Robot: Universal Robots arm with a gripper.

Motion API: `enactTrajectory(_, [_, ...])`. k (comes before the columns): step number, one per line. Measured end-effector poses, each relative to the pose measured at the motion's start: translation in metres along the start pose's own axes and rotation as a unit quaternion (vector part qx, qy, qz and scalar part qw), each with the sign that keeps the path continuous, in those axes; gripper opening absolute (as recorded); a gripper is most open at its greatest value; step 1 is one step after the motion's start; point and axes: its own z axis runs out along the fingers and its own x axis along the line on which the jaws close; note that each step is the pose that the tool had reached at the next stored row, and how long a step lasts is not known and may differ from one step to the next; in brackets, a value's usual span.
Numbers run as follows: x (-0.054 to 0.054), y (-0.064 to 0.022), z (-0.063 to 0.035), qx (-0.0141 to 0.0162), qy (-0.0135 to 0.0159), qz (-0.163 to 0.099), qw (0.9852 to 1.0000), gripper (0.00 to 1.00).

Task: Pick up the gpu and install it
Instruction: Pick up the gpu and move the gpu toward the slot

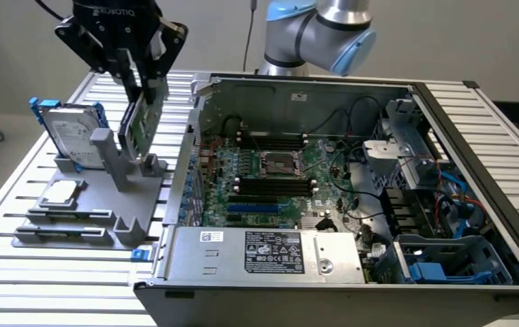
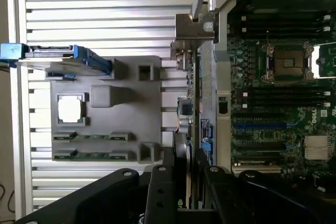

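In the upper left of the exterior view, the hand pinches the gpu by its top edge. The card hangs upright directly below the hand, over the grey holder. The open case sits just beside it, toward the exterior view's right.

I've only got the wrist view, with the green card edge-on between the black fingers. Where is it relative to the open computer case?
Observer: The green circuit card hangs upright from the black gripper, outside the open metal computer case, beside its wall on the exterior view's left.
Operator: Anything bulky inside that I'm missing?
Observer: A silver power supply box with a printed label lies along the case's edge nearest the exterior camera.
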Motion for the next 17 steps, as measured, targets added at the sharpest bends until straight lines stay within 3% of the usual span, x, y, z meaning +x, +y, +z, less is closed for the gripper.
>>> enactTrajectory(9, [-0.041, -0.0002, -0.0009, -0.0014, 0.0054, 0.000, 1.0000, 0.27])
enactTrajectory(17, [-0.077, 0.0001, 0.0060, -0.0015, 0.0072, 0.000, 1.0000, 0.27])
